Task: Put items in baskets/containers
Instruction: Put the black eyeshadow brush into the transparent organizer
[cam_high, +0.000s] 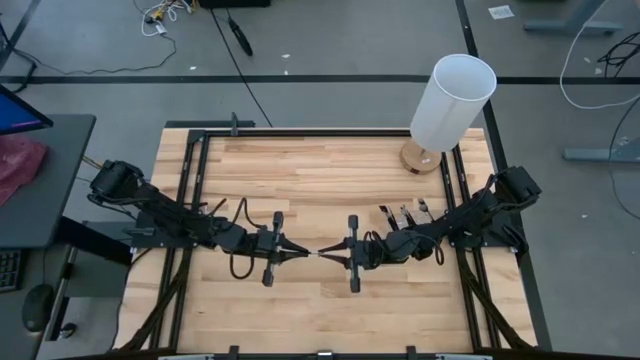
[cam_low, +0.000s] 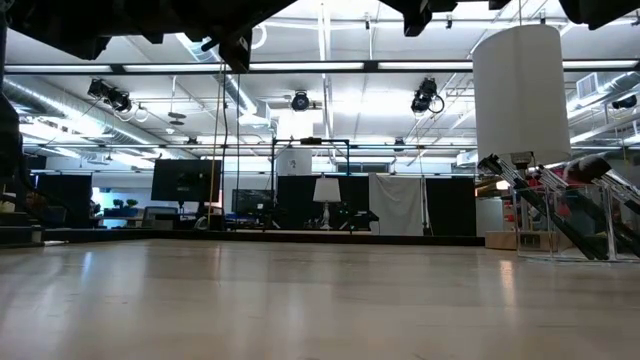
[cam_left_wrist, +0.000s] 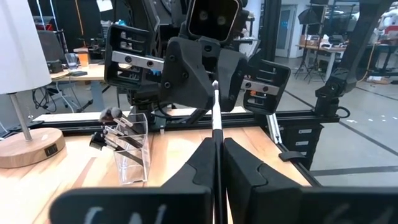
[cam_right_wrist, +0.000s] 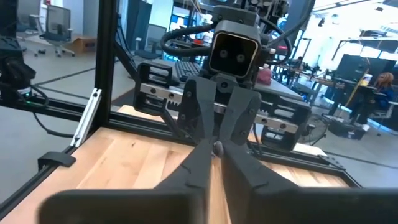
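Both dark end effectors meet at the middle of the light wooden tabletop (cam_high: 300, 170) in the high view: the left end effector (cam_high: 296, 251) and the right end effector (cam_high: 337, 256) point tip to tip, with a thin stick-like brush (cam_high: 318, 253) spanning the small gap between them. Beside the right arm, several more brushes (cam_high: 402, 214) lean in a small clear plastic holder, near a tall white cylinder lamp on a round wooden base (cam_high: 452, 103).

At tabletop level, the holder with its brushes (cam_low: 560, 215) stands at the far right, under the white lamp.

From the left wrist, the left fingers are clenched on the brush (cam_left_wrist: 217, 149), and the right end effector faces them, its fingers closed around the silver ferrule. The clear holder (cam_left_wrist: 132, 146) stands beyond, near the lamp base.

From the right wrist, the right fingers (cam_right_wrist: 193, 165) pinch together at the brush tip.

This appears to be a hand-over. Next, the left end effector probably must release, so the right arm can carry the brush to the holder.
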